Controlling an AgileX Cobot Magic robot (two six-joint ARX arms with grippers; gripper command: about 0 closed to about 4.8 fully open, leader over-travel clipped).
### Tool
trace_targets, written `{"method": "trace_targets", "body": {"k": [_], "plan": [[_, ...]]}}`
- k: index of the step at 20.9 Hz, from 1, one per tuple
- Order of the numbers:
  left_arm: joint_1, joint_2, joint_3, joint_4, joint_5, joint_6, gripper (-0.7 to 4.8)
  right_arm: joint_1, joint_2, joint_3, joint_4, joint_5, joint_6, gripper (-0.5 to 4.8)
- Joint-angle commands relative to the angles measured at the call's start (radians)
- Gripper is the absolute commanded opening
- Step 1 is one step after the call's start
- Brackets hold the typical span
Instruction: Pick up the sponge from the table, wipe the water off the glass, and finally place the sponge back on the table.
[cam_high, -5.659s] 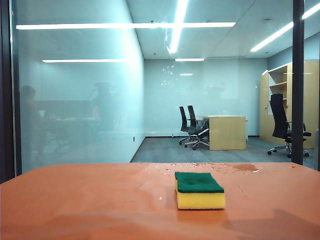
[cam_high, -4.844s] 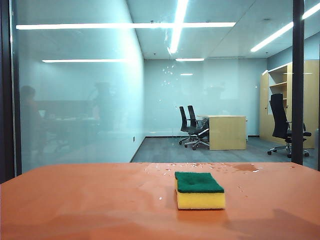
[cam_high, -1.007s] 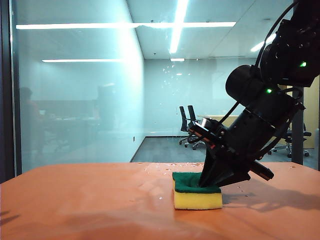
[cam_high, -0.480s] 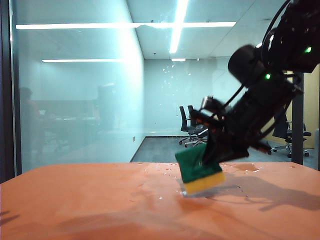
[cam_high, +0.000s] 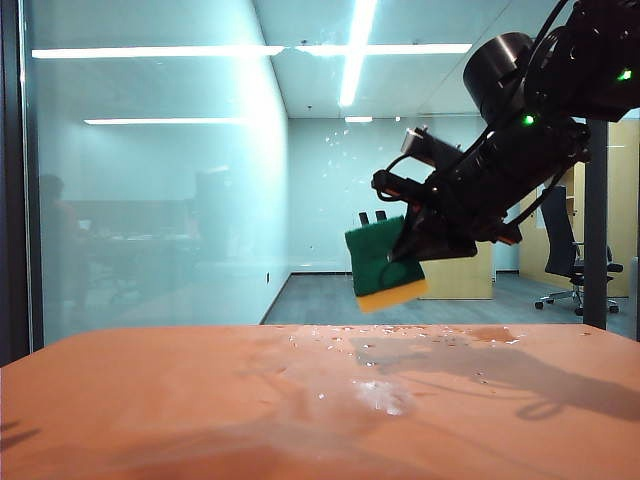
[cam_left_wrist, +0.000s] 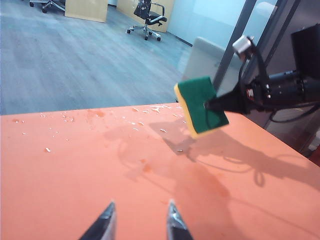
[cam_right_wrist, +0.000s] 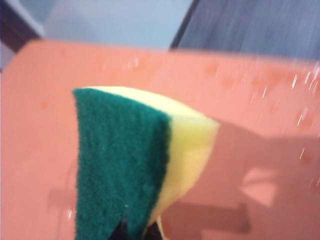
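Note:
The sponge (cam_high: 385, 262) hangs in the air above the orange-red table (cam_high: 150, 400), close to the glass (cam_high: 150, 200). It is tilted, yellow foam lowest and green layer facing the camera. My right gripper (cam_high: 405, 250) is shut on its edge, reaching in from the upper right. In the right wrist view the sponge (cam_right_wrist: 125, 160) fills the middle, with the right gripper (cam_right_wrist: 137, 231) pinching its near end. The left wrist view shows the sponge (cam_left_wrist: 201, 105) held far off. My left gripper (cam_left_wrist: 141, 206) stands open and empty low over the table (cam_left_wrist: 75, 165). Faint water specks (cam_high: 340, 145) dot the glass.
A wet patch (cam_high: 382, 393) and scattered droplets (cam_left_wrist: 50, 149) lie on the table under and behind the sponge. Black frame posts (cam_high: 596, 200) stand at the right and left edges of the glass. A wooden desk and office chairs show beyond the glass.
My right gripper has lifted the sponge off the table and raised it toward the glass, tipping it onto its edge. A wet patch shows where it lay. The left gripper has shifted a little and partly opened.

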Motion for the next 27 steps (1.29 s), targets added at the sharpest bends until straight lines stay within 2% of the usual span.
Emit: {"method": "trace_targets", "body": {"k": [1,8,13,15,18,27], "plan": [[0.0,0.0,0.003,0.013,0.002,0.002,1.29,-0.013,-0.004,0.005,0.093,0.029,-0.025,-0.09],[0.0,0.0,0.004,0.024,-0.001,0.008,1.29,-0.054,0.002,0.144,0.142,0.053,-0.166,-0.09],[0.0,0.0,0.003,0.075,-0.006,0.009,1.29,-0.064,0.005,0.247,0.143,0.053,-0.203,-0.09],[0.0,0.0,0.004,0.086,-0.017,0.009,1.29,-0.071,0.023,0.291,0.139,0.022,-0.203,-0.09],[0.001,0.0,0.003,0.089,-0.048,0.01,1.29,-0.081,0.074,0.369,0.129,0.003,-0.208,-0.09],[0.001,0.0,0.003,0.088,-0.048,0.051,1.29,-0.085,0.247,0.65,0.111,-0.06,-0.226,-0.09]]}}
